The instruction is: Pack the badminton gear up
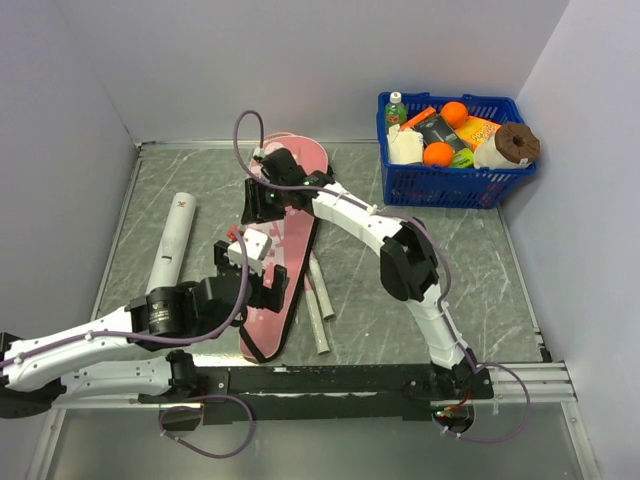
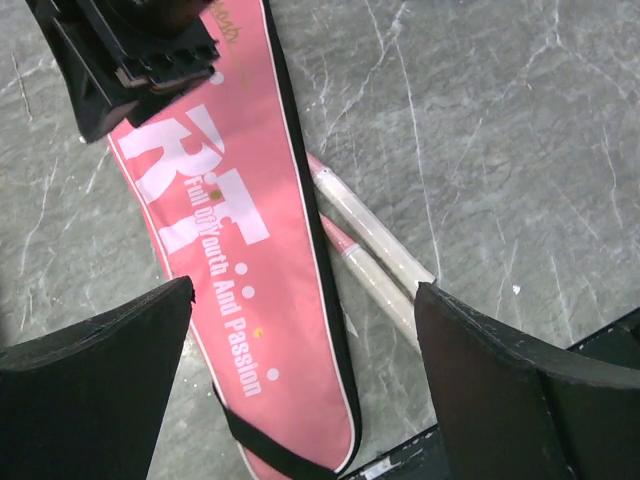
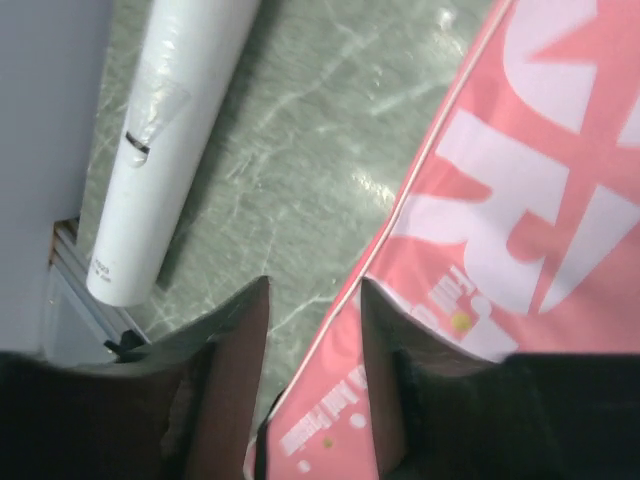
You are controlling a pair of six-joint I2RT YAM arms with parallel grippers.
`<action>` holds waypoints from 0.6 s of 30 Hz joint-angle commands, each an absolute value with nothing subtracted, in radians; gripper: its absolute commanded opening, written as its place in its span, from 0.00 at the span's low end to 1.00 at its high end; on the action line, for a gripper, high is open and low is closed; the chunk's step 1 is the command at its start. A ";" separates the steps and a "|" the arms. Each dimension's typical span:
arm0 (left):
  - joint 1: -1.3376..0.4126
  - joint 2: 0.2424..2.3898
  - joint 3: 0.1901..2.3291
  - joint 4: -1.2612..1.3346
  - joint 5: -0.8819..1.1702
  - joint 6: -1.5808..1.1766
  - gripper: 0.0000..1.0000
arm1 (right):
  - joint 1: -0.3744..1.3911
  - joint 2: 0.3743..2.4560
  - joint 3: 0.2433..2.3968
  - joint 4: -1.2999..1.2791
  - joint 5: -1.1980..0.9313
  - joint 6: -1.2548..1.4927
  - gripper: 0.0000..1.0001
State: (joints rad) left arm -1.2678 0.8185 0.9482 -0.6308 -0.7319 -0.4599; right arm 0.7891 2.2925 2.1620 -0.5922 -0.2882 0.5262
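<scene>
The bag lies mid-bench, with racket handles showing at its right side. The left hand hangs wide open over its narrow end, likely to steady it. The right hand straddles the bag's rim, and I cannot tell whether it grips. The tube lies by the left edge.

Pink bag between white tube and blue basket

Lab test cell: plain grey partition walls, marbled tabletop, aluminium mounting rail.
</scene>
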 commanded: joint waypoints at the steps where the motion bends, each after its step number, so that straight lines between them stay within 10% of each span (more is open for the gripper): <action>1: -1.272 0.842 0.943 -0.569 -0.785 -0.474 0.96 | 0.767 2.139 2.030 -0.375 -0.394 0.497 0.58; 18: -1.206 1.343 0.968 -0.540 -0.757 -0.525 0.99 | 0.584 1.347 1.203 -0.445 -0.002 0.471 0.61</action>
State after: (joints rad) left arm -1.2488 1.3033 0.9871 -0.5659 -0.8249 -0.4862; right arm 0.5694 1.4757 1.3174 -0.3737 -0.1310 0.5014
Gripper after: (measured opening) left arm 0.982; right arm 0.606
